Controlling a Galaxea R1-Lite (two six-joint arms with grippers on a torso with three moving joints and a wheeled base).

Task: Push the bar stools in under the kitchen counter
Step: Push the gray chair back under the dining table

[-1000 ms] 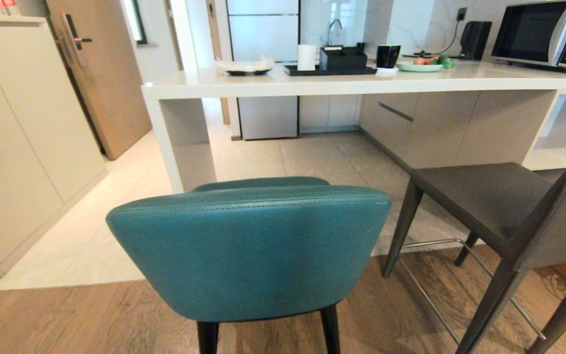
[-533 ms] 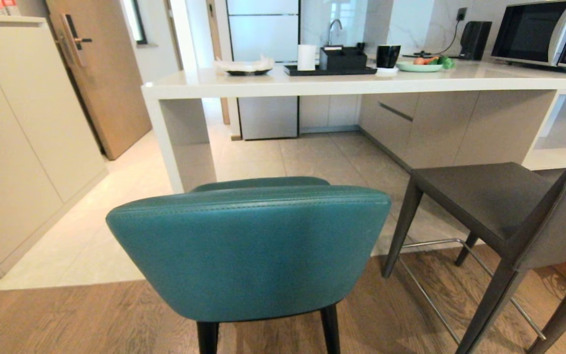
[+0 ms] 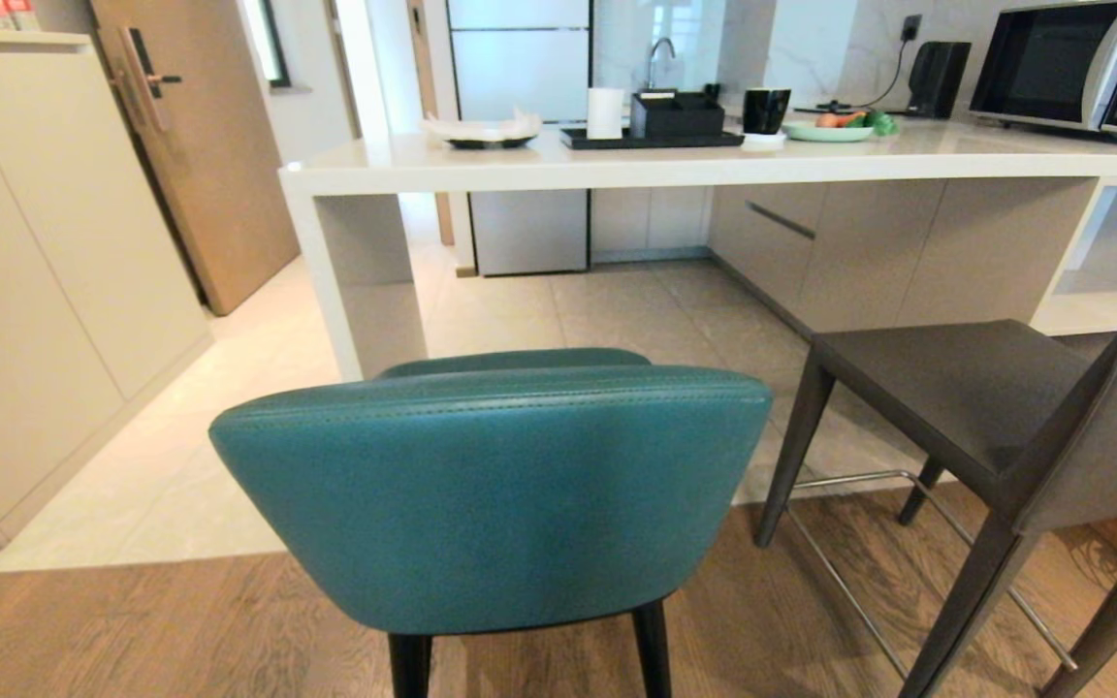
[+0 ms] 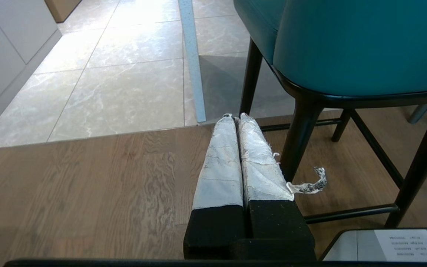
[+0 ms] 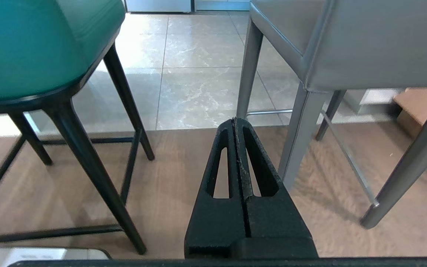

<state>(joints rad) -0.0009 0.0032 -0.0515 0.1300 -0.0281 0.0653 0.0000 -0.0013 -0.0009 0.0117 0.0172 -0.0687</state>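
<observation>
1. The teal bar stool (image 3: pixel 491 494) is seen directly in front, with its curved back turned to the camera; it stands on the wooden floor (image 3: pixel 132 630), just before the line where the tiled floor (image 3: pixel 258 388) begins, and is not yet under the kitchen counter (image 3: pixel 675 167).
2. The grey bar stool (image 3: pixel 995 417) stands to the right of it, turned at an angle, also outside the surface's front edge.
3. The left gripper (image 4: pixel 235 118) is held low beside the teal stool's black legs (image 4: pixel 302 129), its taped fingers (image 4: pixel 219 163) clenched on nothing.
4. The right gripper (image 5: pixel 234 120) is held low between the two stools, its fingers also pressed together and empty.
5. Both stools are judged stiff and rather heavy, and tall enough to tip; the leather back is probably slippery. A low push on the back's middle or on the seat frame is advised.
6. Open room is seen under the surface between its white side panel (image 3: pixel 345 281) and the shelves (image 3: pixel 1101 291) at the right end.
</observation>
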